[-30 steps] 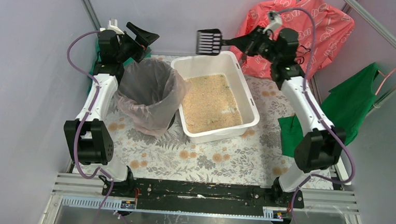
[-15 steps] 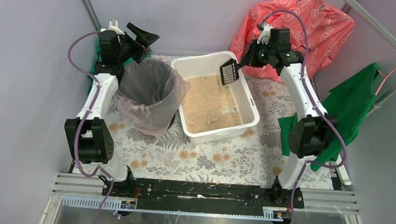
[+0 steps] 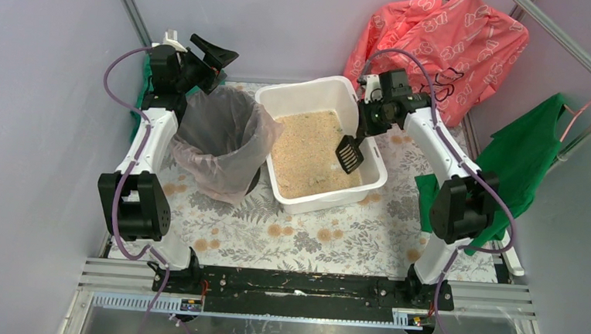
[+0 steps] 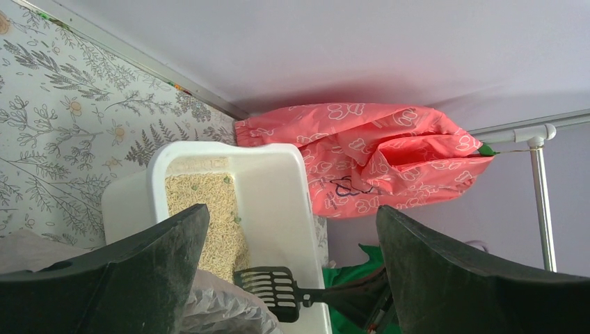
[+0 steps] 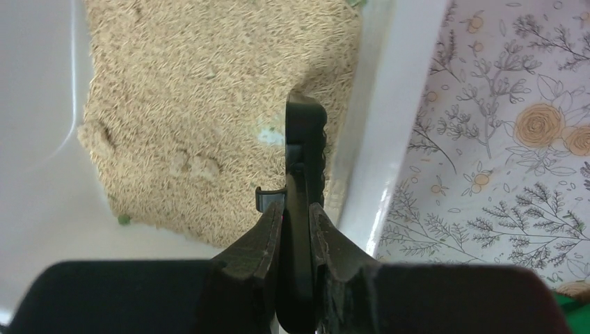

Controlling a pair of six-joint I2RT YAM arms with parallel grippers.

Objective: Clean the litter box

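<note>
**Figure: two-arm workcell, overhead and wrist views.** The right end effector (image 5: 296,233) is clamped narrowly on the handle of a black slotted scoop (image 3: 349,155), with one finger on each side of the handle. The scoop head projects beyond the fingertips and is seen edge-on in the right wrist view. The litter box (image 3: 312,98) lies directly below and ahead of this end effector, with its right wall just to the right of the scoop head. The tan granules (image 3: 309,152) spread beneath the head and to its left. Whether the head touches them cannot be told. A small pale clump (image 5: 268,136) sits in the granules just left of the head.

The left end effector (image 3: 215,63) stands with its jaws wide apart and holds nothing. A black bin lined with a clear bag (image 3: 200,161) lies below it on its near side, and the litter box is to its right, just beside the bin.

Both containers rest on the floral-covered bench (image 3: 304,233). A red printed cloth (image 3: 439,44) hangs beyond the right end effector, and a green cloth (image 3: 534,150) hangs to its right.
</note>
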